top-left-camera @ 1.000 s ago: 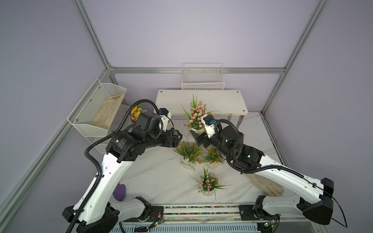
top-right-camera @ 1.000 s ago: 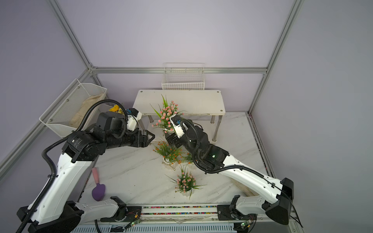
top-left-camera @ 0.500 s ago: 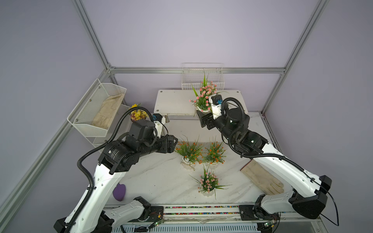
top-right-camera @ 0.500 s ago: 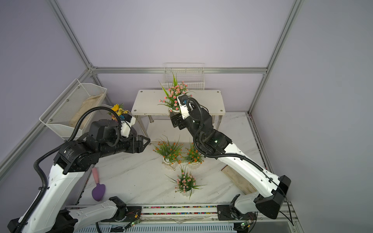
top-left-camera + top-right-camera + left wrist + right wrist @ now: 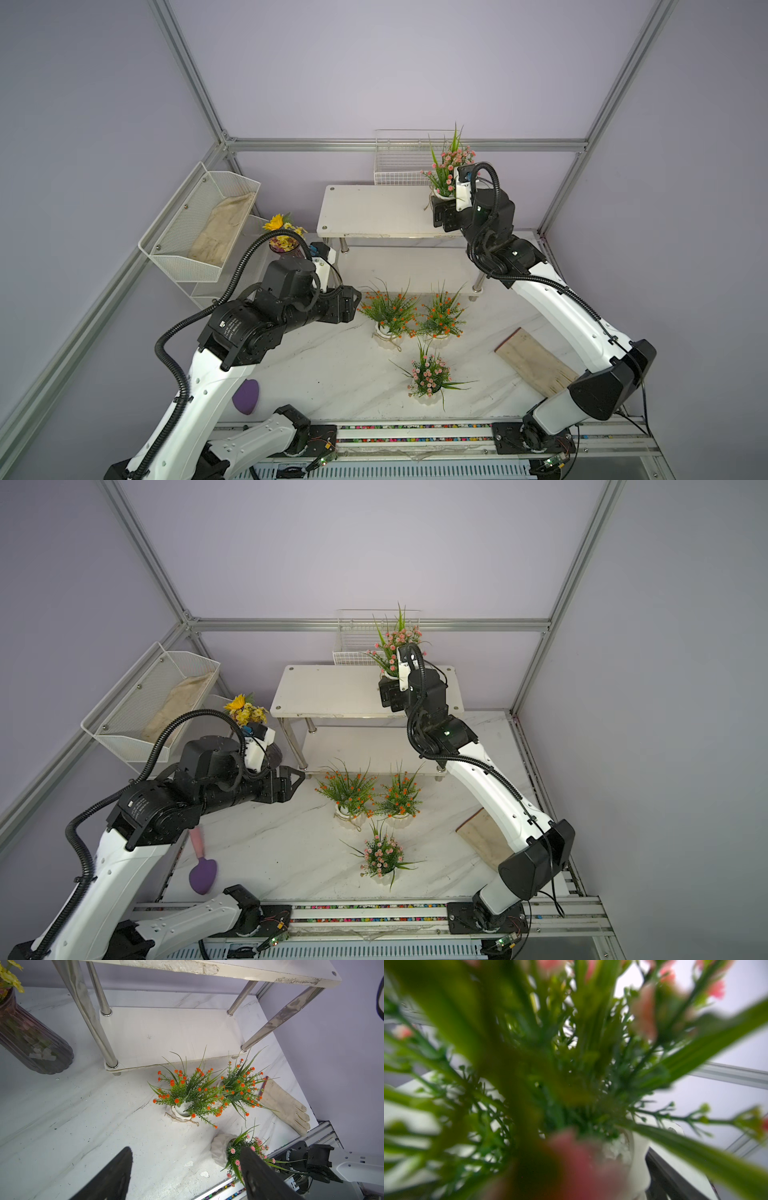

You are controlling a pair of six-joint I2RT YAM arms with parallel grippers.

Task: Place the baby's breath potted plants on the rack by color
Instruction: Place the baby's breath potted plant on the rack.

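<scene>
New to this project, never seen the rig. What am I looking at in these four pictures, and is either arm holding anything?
Two white robot arms stand at a marble table, each ending in a two-fingered pincer. Two pictures come from one camera pair overhead and look nearly alike; the two others come from cameras on the arms' wrists. The right pincer grips the white pot of a pink plant at the right end of the top shelf of the rack; whether the pot rests on it I cannot tell. Its wrist camera sees mostly blurred leaves. The left pincer is open and empty, pointing towards two orange plants on the table. A second pink plant, a glove and a yellow bouquet also stand or lie there.
</scene>
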